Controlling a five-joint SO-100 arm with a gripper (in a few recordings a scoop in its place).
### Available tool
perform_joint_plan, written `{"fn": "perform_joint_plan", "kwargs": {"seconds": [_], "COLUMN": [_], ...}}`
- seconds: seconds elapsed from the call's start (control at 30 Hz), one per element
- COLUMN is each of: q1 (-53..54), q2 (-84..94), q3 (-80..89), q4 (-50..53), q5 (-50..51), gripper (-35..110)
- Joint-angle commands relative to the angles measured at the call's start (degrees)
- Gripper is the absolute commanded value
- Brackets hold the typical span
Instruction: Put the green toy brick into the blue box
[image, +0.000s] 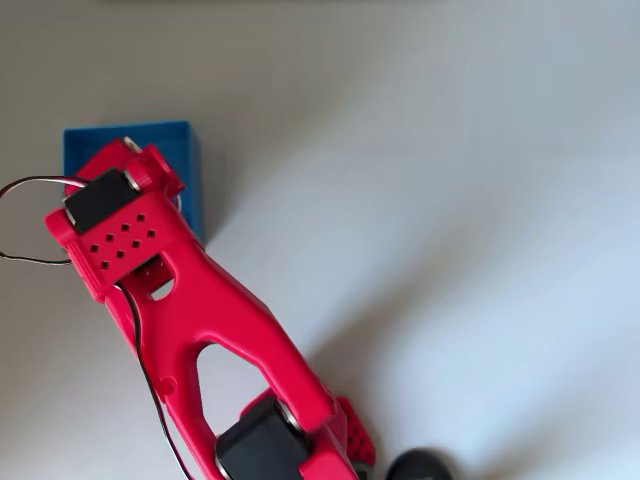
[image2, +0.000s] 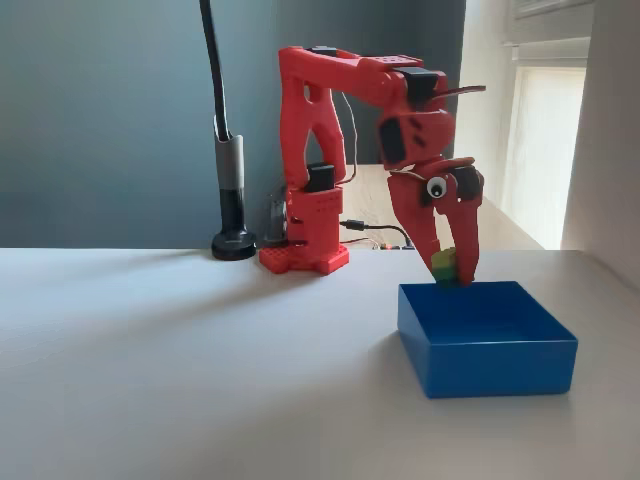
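Right, the brick (image2: 444, 266) sits pinched between my gripper's (image2: 450, 272) fingertips, jaws closed on it, hanging above the inside of the box. From the fixed view I think it is over the floor, not the rim, though depth is hard to judge. I'd carry it a little further toward the box's middle, lower it, then part the jaws only when it is below the walls. The table (image2: 180, 370) around the box is bare, so there is ample room to pull back.
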Motion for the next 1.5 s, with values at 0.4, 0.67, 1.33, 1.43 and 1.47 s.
{"fn": "perform_joint_plan", "kwargs": {"seconds": [0.4, 0.67, 1.33, 1.43, 1.47], "q1": [-1.41, 2.29, 29.0, 30.15, 30.41], "q2": [1.93, 2.46, 15.56, 22.15, 24.43], "q3": [-2.11, -5.89, 4.22, 10.72, 12.92], "q4": [0.35, 1.49, 1.41, 0.26, -0.26], "q5": [0.53, 0.44, -7.73, -6.86, -6.24], "gripper": [18, 0, 0, 0, 0]}}
